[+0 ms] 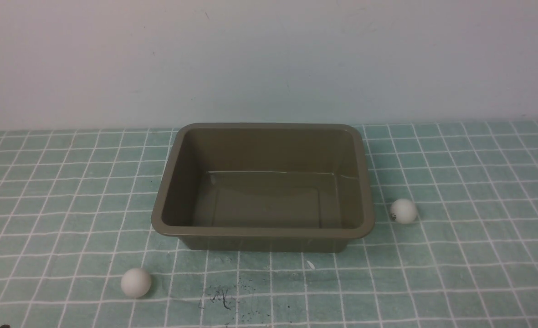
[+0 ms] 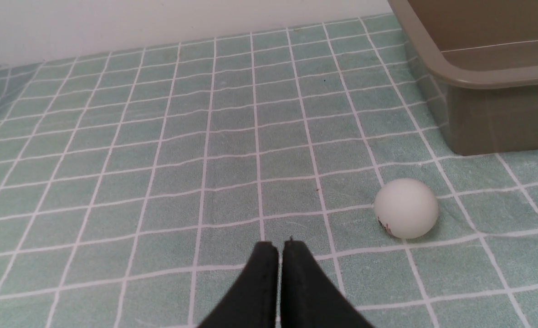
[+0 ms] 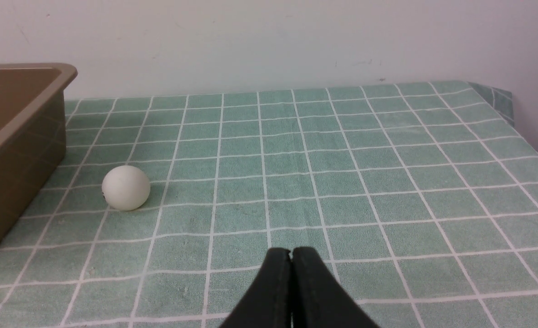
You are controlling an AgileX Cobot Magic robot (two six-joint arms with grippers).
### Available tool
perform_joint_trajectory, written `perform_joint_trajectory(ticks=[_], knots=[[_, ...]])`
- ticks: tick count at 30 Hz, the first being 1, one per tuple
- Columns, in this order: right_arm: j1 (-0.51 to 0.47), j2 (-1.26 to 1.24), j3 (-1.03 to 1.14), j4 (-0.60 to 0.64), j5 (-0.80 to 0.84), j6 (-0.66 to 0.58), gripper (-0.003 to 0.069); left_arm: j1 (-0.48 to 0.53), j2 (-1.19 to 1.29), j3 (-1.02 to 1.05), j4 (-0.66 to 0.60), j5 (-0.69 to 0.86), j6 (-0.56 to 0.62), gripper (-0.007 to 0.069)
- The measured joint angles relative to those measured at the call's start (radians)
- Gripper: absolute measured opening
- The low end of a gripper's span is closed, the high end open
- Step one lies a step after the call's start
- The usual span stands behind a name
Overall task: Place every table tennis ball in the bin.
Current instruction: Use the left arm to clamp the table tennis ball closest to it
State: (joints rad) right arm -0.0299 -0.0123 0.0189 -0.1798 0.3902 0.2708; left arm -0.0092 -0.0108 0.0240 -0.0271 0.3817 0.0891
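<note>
Item 1, left gripper point(image 2: 280, 246): black fingers pressed together at the tips, nothing between them, poised over the green checked tablecloth point(image 1: 455, 273).

Item 2, right gripper point(image 3: 291, 251): same condition, fingers closed tip to tip and empty, above bare cloth.

Item 3, near ball point(image 1: 135, 282): white, resting on the cloth at about 8 o'clock from the bin's centre in the front view, clear of the bin's near left corner. The left wrist view shows it point(image 2: 405, 208) close to the left gripper's tips but not touching them, with a small printed mark low on its side. A patch of dark scuff marks point(image 1: 218, 296) lies on the cloth at about 3 o'clock from this ball.

Item 4, far ball point(image 1: 403, 211): white, on the cloth at about 3 o'clock from the bin's centre, just beside the right-hand wall but apart from it. A small dark mark shows on its bin-facing side. In the right wrist view it point(image 3: 125, 187) sits between the right gripper and the bin, well apart from the fingers.

Item 5, bin point(image 1: 262, 232): olive-brown tub, upright, glossy floor bare; neither ball is inside.

Item 6, wall point(image 1: 269, 59): pale, plain, at 12 o'clock behind the bin.
</note>
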Motion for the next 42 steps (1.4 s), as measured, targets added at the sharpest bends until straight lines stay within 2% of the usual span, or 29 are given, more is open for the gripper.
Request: perform_joint_trajectory(ticks=[10, 12, 16, 20, 25, 28, 31, 32, 33, 34, 37, 38, 42], knots=[[0.000, 0.000, 0.000, 0.000, 0.000, 0.000, -0.0014, 0.000, 0.000, 0.004, 0.033, -0.032, 0.019, -0.0005], [0.000, 0.000, 0.000, 0.000, 0.000, 0.000, -0.0014, 0.000, 0.000, 0.005, 0.005, -0.103, -0.004, -0.0005], [0.000, 0.000, 0.000, 0.000, 0.000, 0.000, -0.0014, 0.000, 0.000, 0.007, -0.164, -0.326, -0.147, -0.0005], [0.000, 0.000, 0.002, 0.026, -0.020, 0.018, -0.0014, 0.000, 0.000, 0.007, -0.246, -0.487, -0.195, -0.0005], [0.002, 0.000, 0.009, 0.319, -0.214, 0.181, -0.0014, 0.000, 0.000, 0.007, -0.300, -0.822, -0.227, -0.0005], [0.002, 0.000, 0.009, 0.404, -0.259, 0.215, -0.0014, 0.000, 0.000, -0.035, -0.306, -0.893, -0.259, -0.0005], [0.002, 0.000, 0.009, 0.427, -0.268, 0.214, -0.0014, 0.000, 0.009, -0.146, -0.307, -0.773, -0.278, -0.0005], [0.002, 0.000, 0.009, 0.437, -0.270, 0.212, -0.0014, 0.000, 0.051, -0.253, -0.305, -0.609, -0.282, -0.0005], [0.002, 0.000, 0.009, 0.441, -0.272, 0.212, -0.0014, 0.000, 0.087, -0.307, -0.300, -0.508, -0.282, -0.0005], [0.002, 0.000, 0.009, 0.445, -0.285, 0.213, -0.0014, 0.000, 0.170, -0.395, -0.290, -0.325, -0.274, -0.0005], [0.011, 0.000, 0.003, 0.449, -0.278, 0.218, -0.0014, 0.000, 0.372, -0.518, -0.277, -0.015, -0.235, -0.0005], [0.017, 0.007, -0.021, 0.449, -0.226, 0.217, -0.0014, 0.000, 0.474, -0.552, -0.273, 0.100, -0.213, -0.0005], [0.040, 0.145, -0.206, 0.444, 0.000, 0.151, -0.0014, 0.000, 0.792, -0.592, -0.273, 0.303, -0.095, -0.0005]])
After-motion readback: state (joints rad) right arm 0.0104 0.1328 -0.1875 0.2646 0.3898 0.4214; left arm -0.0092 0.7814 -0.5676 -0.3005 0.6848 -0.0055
